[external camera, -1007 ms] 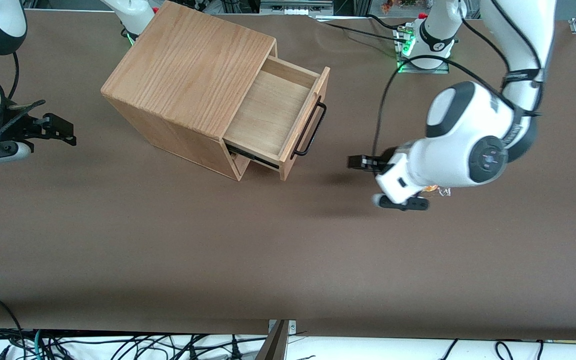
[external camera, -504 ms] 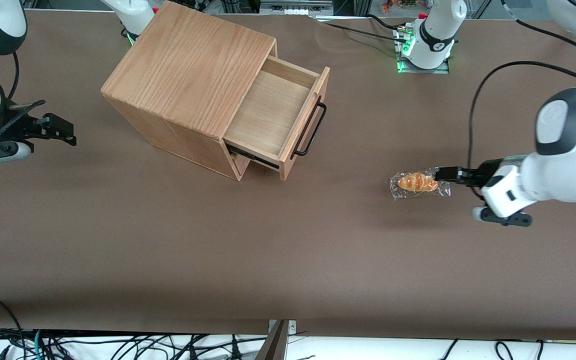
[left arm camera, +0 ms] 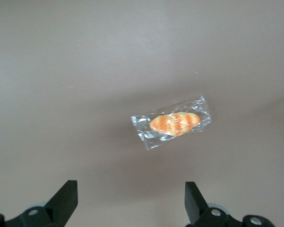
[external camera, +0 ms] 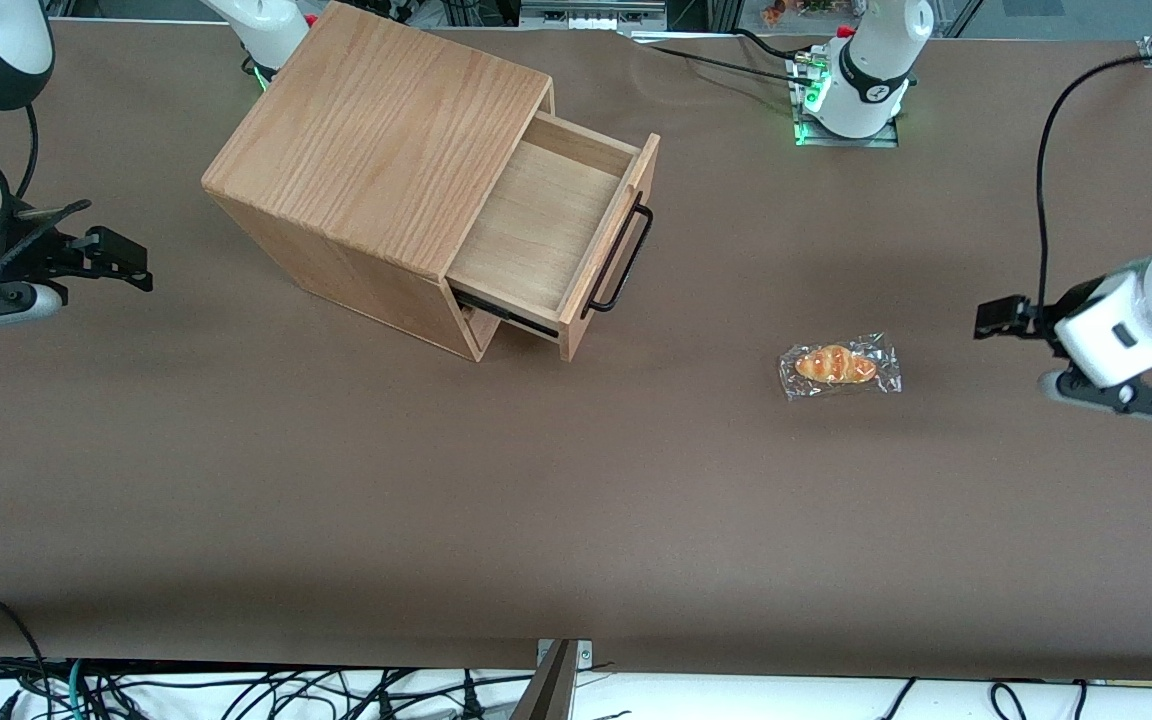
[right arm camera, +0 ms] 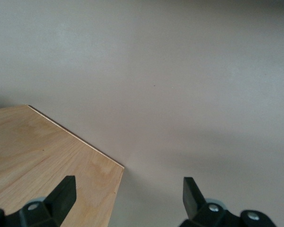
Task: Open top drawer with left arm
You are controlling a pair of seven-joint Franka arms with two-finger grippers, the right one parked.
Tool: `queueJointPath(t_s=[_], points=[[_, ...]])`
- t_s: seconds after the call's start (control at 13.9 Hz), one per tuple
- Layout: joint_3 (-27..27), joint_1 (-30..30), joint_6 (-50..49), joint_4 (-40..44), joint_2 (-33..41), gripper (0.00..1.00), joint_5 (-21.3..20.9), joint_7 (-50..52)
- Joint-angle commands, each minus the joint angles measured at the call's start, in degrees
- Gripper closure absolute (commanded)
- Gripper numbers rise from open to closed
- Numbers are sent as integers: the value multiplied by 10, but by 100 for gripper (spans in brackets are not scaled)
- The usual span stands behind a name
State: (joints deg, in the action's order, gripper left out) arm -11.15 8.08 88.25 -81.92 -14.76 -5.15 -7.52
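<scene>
The top drawer (external camera: 546,225) of the oak cabinet (external camera: 376,150) stands pulled out, and its inside is bare wood. Its black bar handle (external camera: 624,258) is free. My left gripper (external camera: 988,318) is open and holds nothing. It hangs over the brown table toward the working arm's end, well away from the drawer. In the left wrist view the gripper (left arm camera: 131,208) has its two black fingers (left arm camera: 66,201) wide apart above the table. The drawer is out of that view.
A bread roll in clear wrap (external camera: 839,366) lies on the table between the drawer and my gripper. It also shows in the left wrist view (left arm camera: 174,123). The arm's base (external camera: 856,85) stands farther from the camera. The cabinet's top (right arm camera: 47,161) shows in the right wrist view.
My left arm has swung away from the drawer toward its own end of the table, and the wrapped bread roll has come into view. The drawer has not moved.
</scene>
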Motion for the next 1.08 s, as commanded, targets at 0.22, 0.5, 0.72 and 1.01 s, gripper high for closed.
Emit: queueJointPath(t_s=[0.22,0.5,0.72,1.01], points=[[27,-17,25,-105,143,0,29,-9],[27,-17,19,-124,148,0,40,14],[27,-13,12,-121,141,0,63,29],[25,-11,7,-115,135,0,62,30]])
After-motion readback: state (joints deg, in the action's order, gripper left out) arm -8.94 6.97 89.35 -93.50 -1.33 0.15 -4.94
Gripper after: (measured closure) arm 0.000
